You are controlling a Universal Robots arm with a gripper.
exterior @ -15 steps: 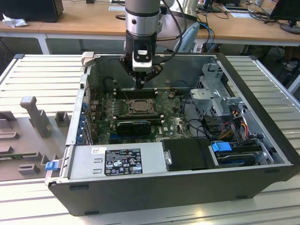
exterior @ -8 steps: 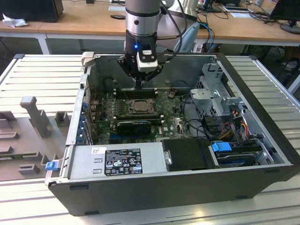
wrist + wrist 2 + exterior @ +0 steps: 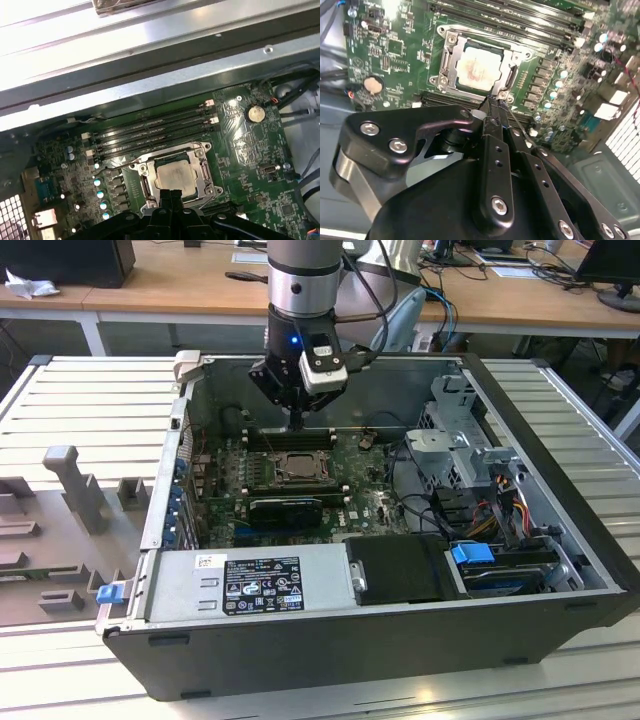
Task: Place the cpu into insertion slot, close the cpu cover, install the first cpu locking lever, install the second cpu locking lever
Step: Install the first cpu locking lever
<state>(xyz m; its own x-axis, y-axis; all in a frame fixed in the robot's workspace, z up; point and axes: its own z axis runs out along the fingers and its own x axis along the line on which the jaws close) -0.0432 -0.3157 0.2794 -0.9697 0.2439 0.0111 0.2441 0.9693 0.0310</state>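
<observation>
Nearest in the exterior view: the front wall of the open computer case (image 3: 330,650). Just inside it sit the grey power supply (image 3: 250,580) and, toward the exterior view's right, a blue-tabbed drive bay.

Behind these the green board (image 3: 375,505) lies flat on the case floor, open to reach from above. A long black card (image 3: 285,510) runs across it.

Just past the card is the socket (image 3: 297,468). The chip (image 3: 479,67) sits in it, silver top up, flat and square with the rim in both wrist views. The cover (image 3: 449,62) lies down around the chip's edges, metal top showing through its window. By my reading, placing and cover-closing are done.

Gripper (image 3: 492,102): fingers pressed together, nothing seen pinched between them. The tip hovers several centimetres above the socket. Shut fingers make one narrow, stiff point, better for pushing than for grasping. I judge lever work is in hand.

A thin wire rod (image 3: 520,127) runs from one corner of the socket, probably a locking lever; latched or not, cannot tell.

Farther on: memory slots (image 3: 150,132) in parallel rows, then the case's back wall (image 3: 400,375), then a wooden desk (image 3: 180,280)
</observation>
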